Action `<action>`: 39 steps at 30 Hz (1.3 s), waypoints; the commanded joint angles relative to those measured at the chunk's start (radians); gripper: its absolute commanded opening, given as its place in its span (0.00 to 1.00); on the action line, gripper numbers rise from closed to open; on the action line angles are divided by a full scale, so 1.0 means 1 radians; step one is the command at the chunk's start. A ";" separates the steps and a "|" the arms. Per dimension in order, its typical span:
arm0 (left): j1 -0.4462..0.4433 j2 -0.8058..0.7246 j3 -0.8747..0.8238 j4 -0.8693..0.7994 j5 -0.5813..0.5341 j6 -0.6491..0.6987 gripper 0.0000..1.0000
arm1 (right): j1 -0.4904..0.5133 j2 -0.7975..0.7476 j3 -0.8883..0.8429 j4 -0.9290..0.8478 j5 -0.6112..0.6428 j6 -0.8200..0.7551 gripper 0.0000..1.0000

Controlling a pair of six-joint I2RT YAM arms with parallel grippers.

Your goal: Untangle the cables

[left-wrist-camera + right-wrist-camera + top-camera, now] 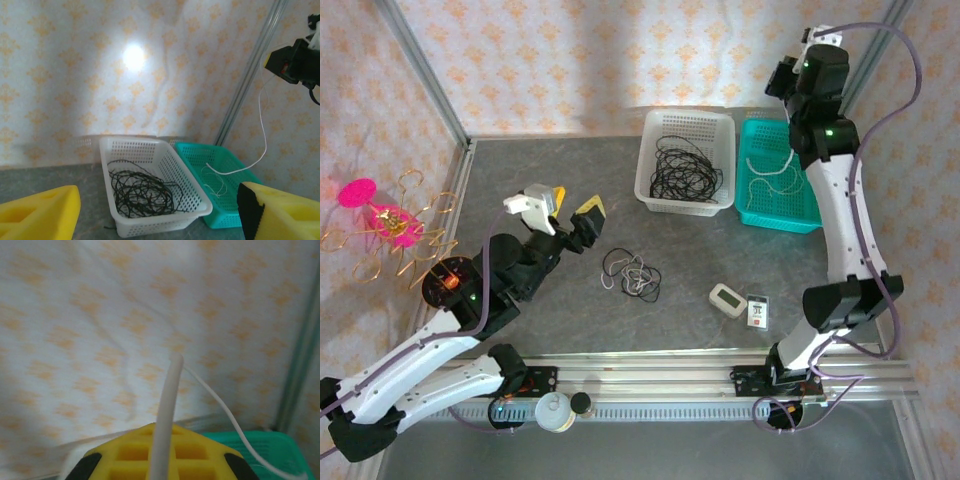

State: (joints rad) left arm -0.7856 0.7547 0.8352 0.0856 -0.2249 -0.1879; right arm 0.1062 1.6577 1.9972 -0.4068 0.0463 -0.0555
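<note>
Vertically, a white cable (pixel 262 120) hangs from the right jaws.

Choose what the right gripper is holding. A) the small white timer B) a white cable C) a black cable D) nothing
B: a white cable runs out between the fingers of the right gripper and hangs down into the teal basket.
</note>
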 commanded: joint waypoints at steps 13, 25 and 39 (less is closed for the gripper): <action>-0.004 -0.032 -0.085 -0.029 -0.033 -0.121 0.81 | -0.132 0.205 -0.259 0.161 -0.072 0.053 0.00; -0.004 -0.029 -0.190 -0.048 -0.049 -0.245 0.80 | -0.140 0.406 -0.207 0.079 -0.029 0.132 0.24; 0.001 0.031 -0.209 -0.086 -0.057 -0.292 0.81 | -0.139 0.310 -0.228 0.030 -0.160 0.192 0.44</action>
State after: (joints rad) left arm -0.7856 0.7551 0.6456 0.0326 -0.2707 -0.4438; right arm -0.0299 2.0754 1.7798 -0.3515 -0.0574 0.1032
